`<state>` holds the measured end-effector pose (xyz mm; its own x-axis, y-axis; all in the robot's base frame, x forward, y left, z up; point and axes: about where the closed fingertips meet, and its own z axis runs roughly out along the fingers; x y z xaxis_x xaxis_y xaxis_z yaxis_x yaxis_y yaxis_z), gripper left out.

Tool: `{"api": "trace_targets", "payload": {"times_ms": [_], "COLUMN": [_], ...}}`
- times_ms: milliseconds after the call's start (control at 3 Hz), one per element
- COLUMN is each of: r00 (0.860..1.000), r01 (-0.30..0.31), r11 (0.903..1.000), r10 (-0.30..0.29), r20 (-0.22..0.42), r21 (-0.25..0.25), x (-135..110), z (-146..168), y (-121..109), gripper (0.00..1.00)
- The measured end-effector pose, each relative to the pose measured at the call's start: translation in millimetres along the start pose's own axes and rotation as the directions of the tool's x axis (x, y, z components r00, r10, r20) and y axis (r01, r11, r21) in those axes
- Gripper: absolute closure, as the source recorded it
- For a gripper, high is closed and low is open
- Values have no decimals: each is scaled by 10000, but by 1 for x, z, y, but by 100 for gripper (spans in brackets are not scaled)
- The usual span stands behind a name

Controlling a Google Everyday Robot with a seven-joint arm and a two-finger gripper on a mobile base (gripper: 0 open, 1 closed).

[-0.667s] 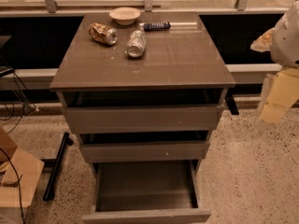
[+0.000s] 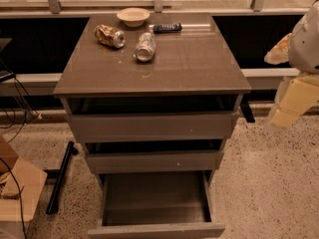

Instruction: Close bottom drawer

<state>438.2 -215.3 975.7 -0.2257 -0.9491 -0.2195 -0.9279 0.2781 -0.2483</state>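
Camera view, bottom drawer (image 2: 155, 229) pulled out, claw (image 2: 293, 101) at right edge apart from cabinet (image 2: 192, 68), its width cannot be told

The cabinet top (image 2: 189, 68) is smooth and glossy, catching pale reflections. The bottom drawer (image 2: 157, 230), at lower centre, looks like matt grey-brown laminate. Of 2 dented cans at upper left, the gold can (image 2: 109, 36) and the silver can (image 2: 145, 47) are both shiny metal. The bowl (image 2: 133, 17) looks matt. The floor (image 2: 269, 183) is speckled stone. At the right edge, the gripper (image 2: 291, 103) looks like matt cream plastic.
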Motion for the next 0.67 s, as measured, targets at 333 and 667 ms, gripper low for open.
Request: {"api": "trace_targets", "payload": {"times_ms": [333, 667], "r00": [9991, 9944], "r01": [-6, 59], "r11": [9990, 9960], "r10": [25, 35], "r20": [433, 1058], "r21": [-447, -887], "x": [-3, -6], "z": [25, 63], "y": [16, 45], "gripper": [41, 64]}}
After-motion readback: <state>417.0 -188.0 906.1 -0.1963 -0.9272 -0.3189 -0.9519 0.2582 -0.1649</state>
